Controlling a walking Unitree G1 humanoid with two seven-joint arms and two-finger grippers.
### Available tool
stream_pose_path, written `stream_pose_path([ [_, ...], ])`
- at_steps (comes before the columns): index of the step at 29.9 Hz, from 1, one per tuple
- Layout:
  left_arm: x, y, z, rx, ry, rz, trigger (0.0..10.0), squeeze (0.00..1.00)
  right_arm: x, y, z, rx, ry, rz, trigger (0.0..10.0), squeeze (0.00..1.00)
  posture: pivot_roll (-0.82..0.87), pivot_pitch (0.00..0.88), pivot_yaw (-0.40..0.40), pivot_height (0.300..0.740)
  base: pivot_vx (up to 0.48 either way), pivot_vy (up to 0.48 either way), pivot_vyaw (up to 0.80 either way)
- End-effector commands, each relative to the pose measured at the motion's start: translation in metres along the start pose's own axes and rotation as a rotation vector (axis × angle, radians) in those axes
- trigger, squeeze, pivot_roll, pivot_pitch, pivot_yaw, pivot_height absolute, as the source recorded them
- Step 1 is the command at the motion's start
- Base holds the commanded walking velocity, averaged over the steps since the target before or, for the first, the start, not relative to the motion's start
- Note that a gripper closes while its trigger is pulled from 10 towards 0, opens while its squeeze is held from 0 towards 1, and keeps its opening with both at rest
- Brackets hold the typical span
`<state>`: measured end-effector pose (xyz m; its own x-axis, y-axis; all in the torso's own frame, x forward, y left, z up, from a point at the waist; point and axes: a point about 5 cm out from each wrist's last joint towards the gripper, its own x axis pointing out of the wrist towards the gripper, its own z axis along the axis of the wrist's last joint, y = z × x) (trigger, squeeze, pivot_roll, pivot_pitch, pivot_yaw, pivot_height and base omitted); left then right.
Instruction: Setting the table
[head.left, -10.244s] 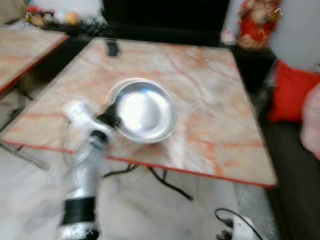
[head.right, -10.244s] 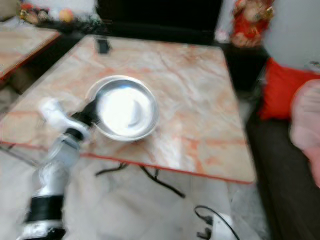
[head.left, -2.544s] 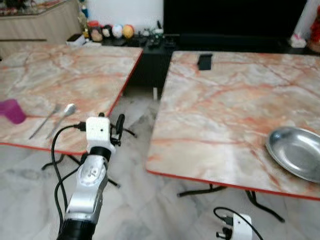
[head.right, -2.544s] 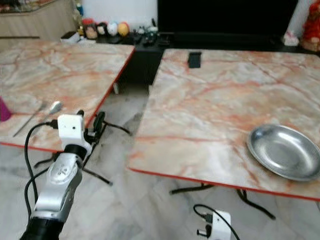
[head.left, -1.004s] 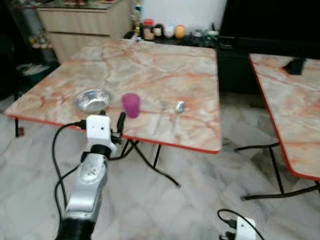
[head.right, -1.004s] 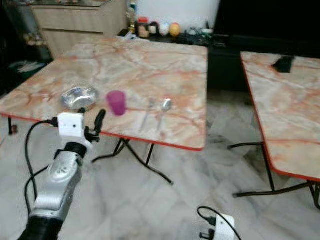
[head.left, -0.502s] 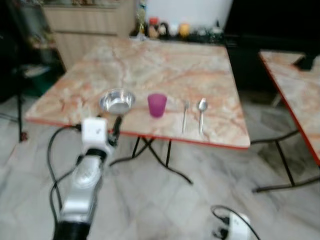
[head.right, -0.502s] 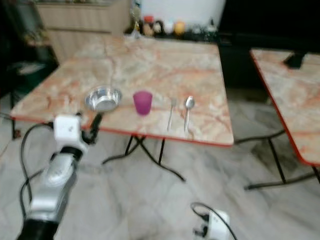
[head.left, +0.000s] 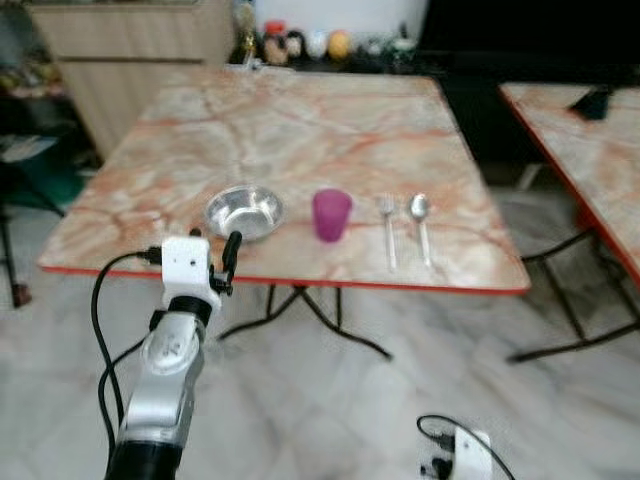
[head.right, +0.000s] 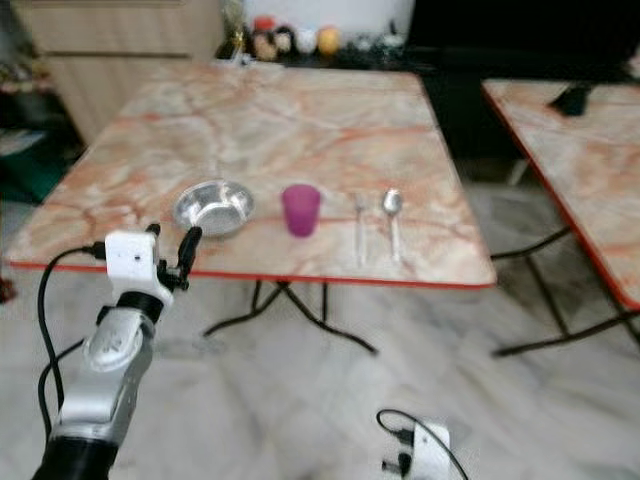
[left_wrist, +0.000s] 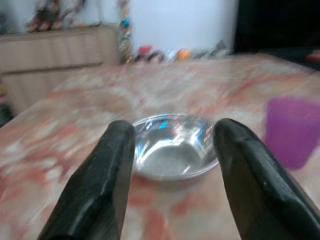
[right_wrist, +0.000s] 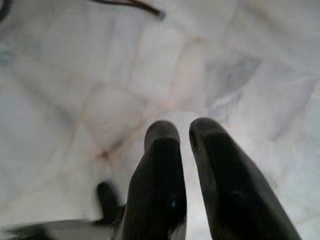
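Approach step. The left pincer (head.left: 228, 262) is wide open and empty, aimed at the steel bowl (head.left: 244, 211) near the counter (head.left: 300, 130) front edge. The purple cup (head.left: 331, 214), fork (head.left: 388, 232) and spoon (head.left: 421, 218) lie to the right of the bowl. Next, likely advance and straddle the bowl rim. The right pincer (right_wrist: 186, 145) hangs nearly closed, empty.

A small steel bowl (head.left: 243, 211), an upright purple cup (head.left: 331, 214), a fork (head.left: 388, 228) and a spoon (head.left: 421, 222) are lying in a row, bowl at nine o'clock, spoon at three.
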<state>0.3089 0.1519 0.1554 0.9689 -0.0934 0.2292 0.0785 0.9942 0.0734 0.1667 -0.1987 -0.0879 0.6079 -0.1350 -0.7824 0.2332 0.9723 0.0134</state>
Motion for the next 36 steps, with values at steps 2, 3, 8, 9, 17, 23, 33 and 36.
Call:
stream_pose_path([
  [2,-0.0021,0.0049,-0.0030,0.010,0.013,0.012,10.0,0.00,-0.0013,0.0003,-0.0060,0.006,0.023,-0.004,10.0,0.00,0.06,0.000,-0.016,0.740,0.000,0.371,0.00],
  [3,-0.0021,0.0050,-0.0030,0.010,0.012,0.013,10.0,0.00,-0.0013,0.0003,-0.0061,0.007,0.023,-0.004,10.0,0.00,0.06,0.000,-0.016,0.740,0.000,0.371,0.00],
  [8,-0.0015,0.0051,-0.0030,0.010,0.013,0.018,10.0,0.00,-0.0011,0.0004,-0.0059,0.008,0.025,-0.004,10.0,0.00,0.06,0.000,-0.019,0.740,0.000,0.371,0.00],
  [9,-0.0015,0.0051,-0.0029,0.010,0.013,0.019,10.0,0.00,-0.0011,0.0005,-0.0058,0.007,0.025,-0.003,10.0,0.00,0.06,0.000,-0.019,0.740,0.000,0.371,0.00],
  [17,-0.0017,0.0061,-0.0034,0.008,0.017,0.018,10.0,0.00,-0.0007,0.0026,-0.0049,0.003,0.023,0.001,10.0,0.00,0.06,0.000,-0.021,0.740,0.000,0.313,0.00],
  [23,-0.0018,0.0033,-0.0045,-0.008,0.024,-0.002,10.0,0.00,-0.0003,0.0079,-0.0041,0.002,0.019,0.007,10.0,0.00,0.06,0.000,-0.020,0.740,0.000,0.000,0.00],
  [33,-0.0018,0.0001,-0.0050,-0.008,0.032,-0.021,10.0,0.00,-0.0003,0.0071,-0.0037,0.002,0.016,0.010,10.0,0.00,0.06,0.000,-0.018,0.740,0.000,0.000,0.00],
  [36,-0.0019,0.0001,-0.0050,-0.005,0.032,-0.028,10.0,0.00,-0.0006,0.0033,-0.0040,0.006,0.016,0.005,10.0,0.00,0.05,0.000,-0.015,0.740,0.000,0.000,0.00],
])
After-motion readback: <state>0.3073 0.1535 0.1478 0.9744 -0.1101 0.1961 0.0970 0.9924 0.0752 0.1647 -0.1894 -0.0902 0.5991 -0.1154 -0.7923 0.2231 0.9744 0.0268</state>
